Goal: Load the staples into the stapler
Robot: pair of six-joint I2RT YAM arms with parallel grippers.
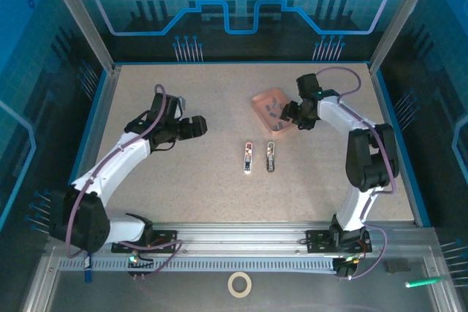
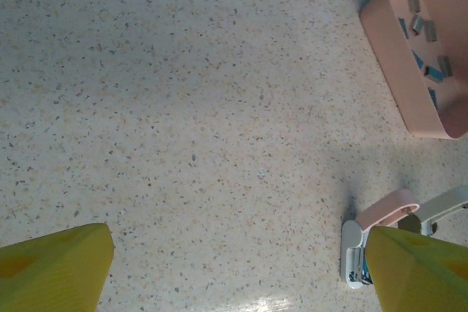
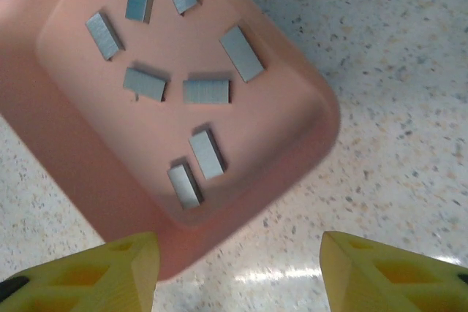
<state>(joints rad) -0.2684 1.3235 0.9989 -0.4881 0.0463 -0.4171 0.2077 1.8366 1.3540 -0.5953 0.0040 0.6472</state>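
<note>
The staples (image 3: 206,91) are several short grey strips lying loose in a shallow pink tray (image 3: 80,158); the same tray (image 1: 265,101) sits right of the table's centre. The stapler (image 1: 248,157) is slim and white with a reddish inside, and lies flat at mid-table. In the left wrist view the stapler (image 2: 354,252) is partly behind one yellow finger. My right gripper (image 3: 238,275) is open over the tray's near corner, nothing between its fingers. My left gripper (image 2: 238,275) hangs wide open over bare table, left of the stapler.
A second slim greyish piece (image 1: 270,156) lies parallel just right of the stapler. Blue rails edge the table (image 1: 183,180) on both sides, and a metal beam runs along the front. A tape roll (image 1: 239,283) lies below that beam.
</note>
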